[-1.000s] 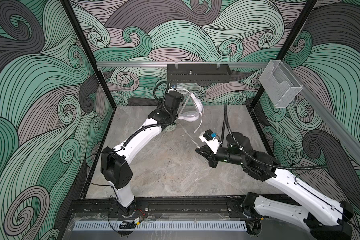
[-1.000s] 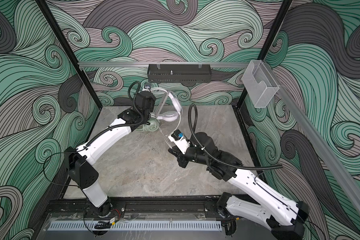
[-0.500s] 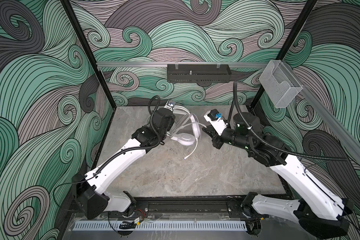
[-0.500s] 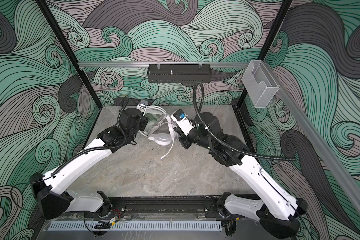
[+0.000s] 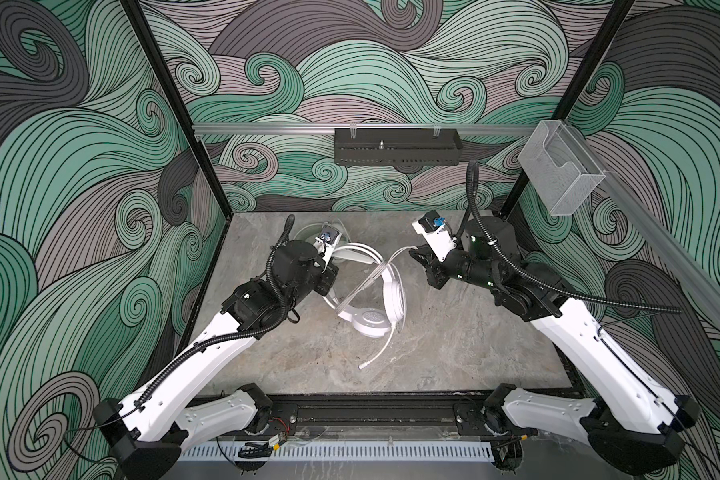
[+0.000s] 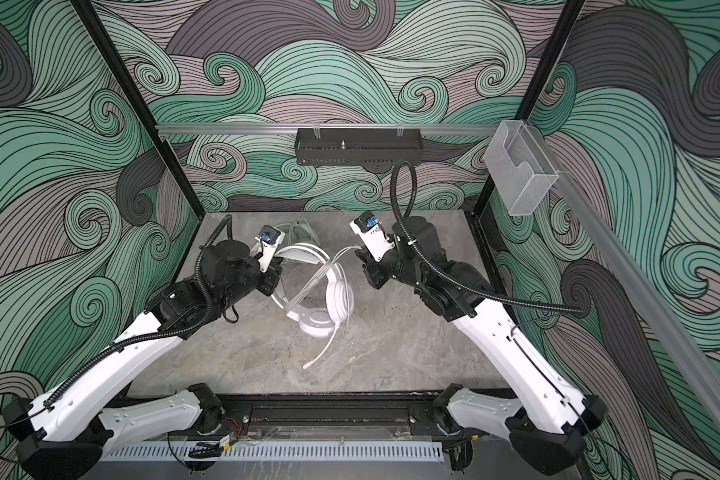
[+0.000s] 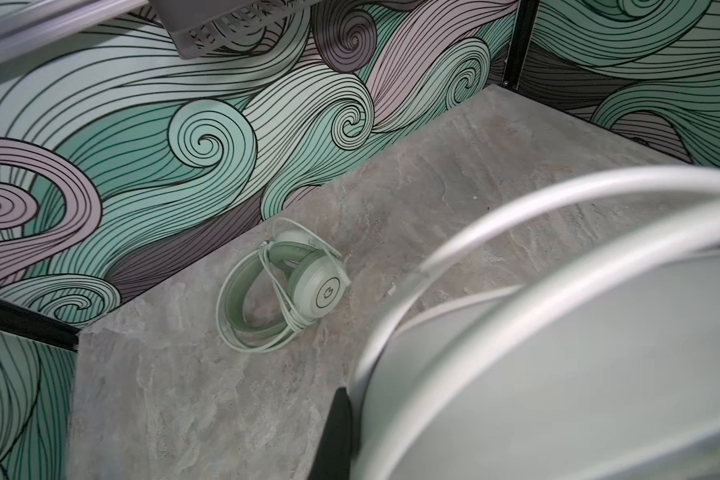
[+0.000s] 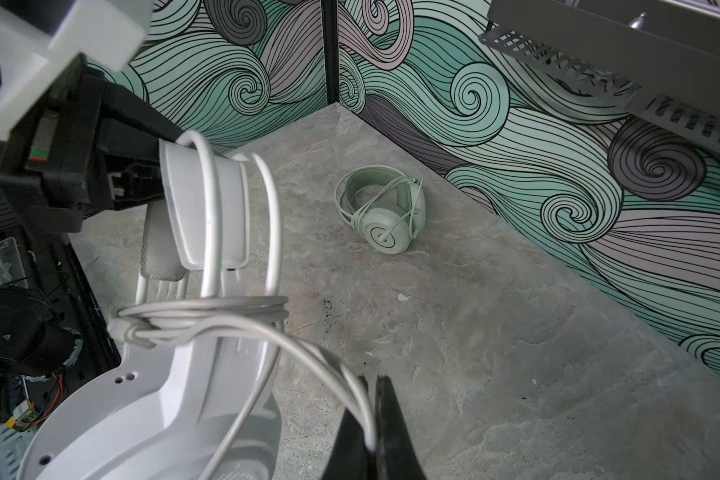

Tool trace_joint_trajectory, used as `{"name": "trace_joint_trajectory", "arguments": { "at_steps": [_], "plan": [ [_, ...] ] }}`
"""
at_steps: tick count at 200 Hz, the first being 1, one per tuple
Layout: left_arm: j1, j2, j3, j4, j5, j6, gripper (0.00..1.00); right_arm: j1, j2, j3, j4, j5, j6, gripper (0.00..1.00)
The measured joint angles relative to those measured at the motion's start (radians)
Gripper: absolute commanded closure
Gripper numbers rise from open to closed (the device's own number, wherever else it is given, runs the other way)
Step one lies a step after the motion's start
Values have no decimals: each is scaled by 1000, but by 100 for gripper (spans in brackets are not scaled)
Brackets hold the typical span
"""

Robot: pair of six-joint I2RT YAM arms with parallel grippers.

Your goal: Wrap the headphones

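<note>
- We see a grey marbled tabletop (image 5: 454, 332) enclosed by swirl-patterned walls (image 5: 391, 62) in green, mauve and grey. A black tray (image 5: 395, 145) hangs at upper centre.
- The white headset (image 5: 393, 291) sits mid-frame in both top views. The left gripper (image 8: 146, 174) clamps its headband, and the right gripper (image 8: 371, 419) pinches its cable (image 8: 242, 328).
- The mint headset (image 7: 292, 286) lies near the back wall, wound in its own cord.

White headset (image 5: 393, 291) partly wrapped; mint headset (image 7: 325, 291) wrapped

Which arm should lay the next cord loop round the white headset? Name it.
Right. The right hand pinches the white cord, while the left hand is occupied holding the white headset by its band.
</note>
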Motion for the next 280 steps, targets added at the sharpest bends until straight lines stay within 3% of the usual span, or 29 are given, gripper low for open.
{"name": "trace_joint_trajectory", "arguments": {
  "at_steps": [68, 133, 157, 193, 280],
  "plan": [
    [2, -23, -66, -19, 68, -87, 100, -83, 39, -163, 147, -163, 96, 97],
    [2, -24, -39, -21, 135, -159, 100, -121, 17, -337, 357, -334, 150, 91],
    [2, -24, -26, -16, 160, -183, 100, -130, -14, -388, 452, -381, 162, 81],
    [1, -19, 16, 8, 207, -212, 100, -147, -55, -502, 579, -419, 197, 73],
    [1, 62, 104, -76, 132, -240, 100, -203, -94, -626, 661, -423, 258, 75]
  ]
}}
